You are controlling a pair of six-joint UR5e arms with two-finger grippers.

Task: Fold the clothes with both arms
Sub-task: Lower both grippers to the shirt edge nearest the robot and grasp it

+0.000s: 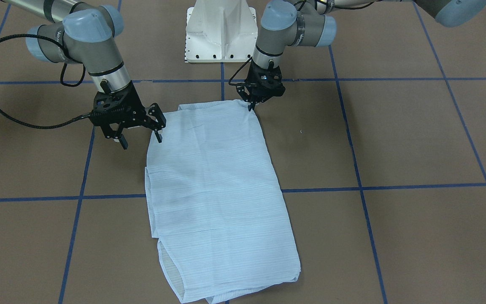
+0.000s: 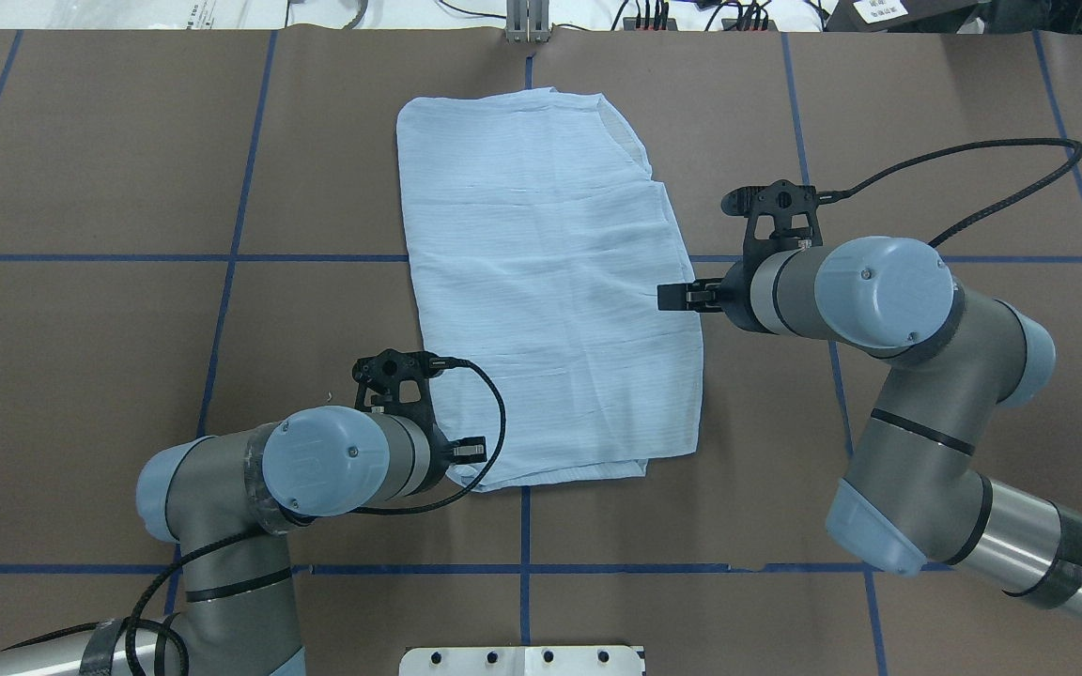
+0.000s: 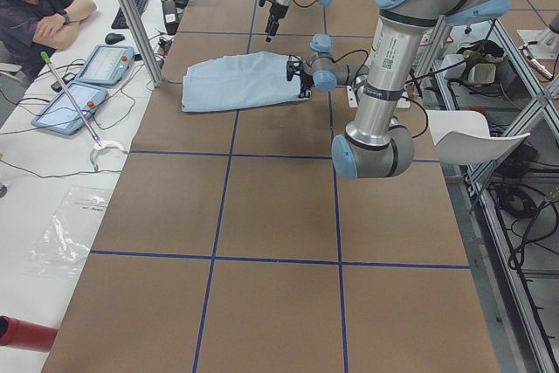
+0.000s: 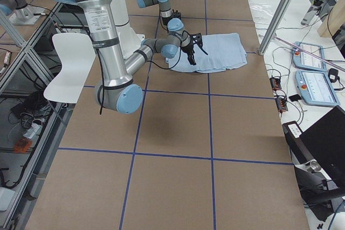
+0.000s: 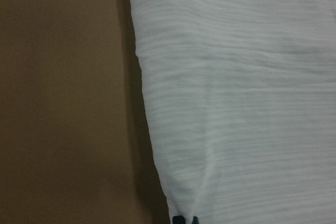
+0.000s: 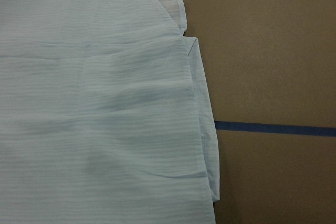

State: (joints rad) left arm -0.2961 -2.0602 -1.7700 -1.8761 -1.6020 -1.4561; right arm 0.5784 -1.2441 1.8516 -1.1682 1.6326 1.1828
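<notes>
Jaws of the left gripper (image 1: 251,105) are pressed together, pinching the corner of the shirt (image 2: 541,282) that lies nearest the robot on its left side; the left wrist view shows the cloth puckering into the closed tips. The pale-blue shirt lies flat, folded into a long rectangle that runs away from the robot, on a brown worktop (image 2: 128,376) marked with blue tape lines (image 2: 81,255). A curved opening shows at the shirt's far right corner. The right gripper (image 1: 141,140) sits at the shirt's right long edge, jaws spread wide and holding nothing. One fingertip is over the hem, the other just off the cloth; both are well above it, not touching.
</notes>
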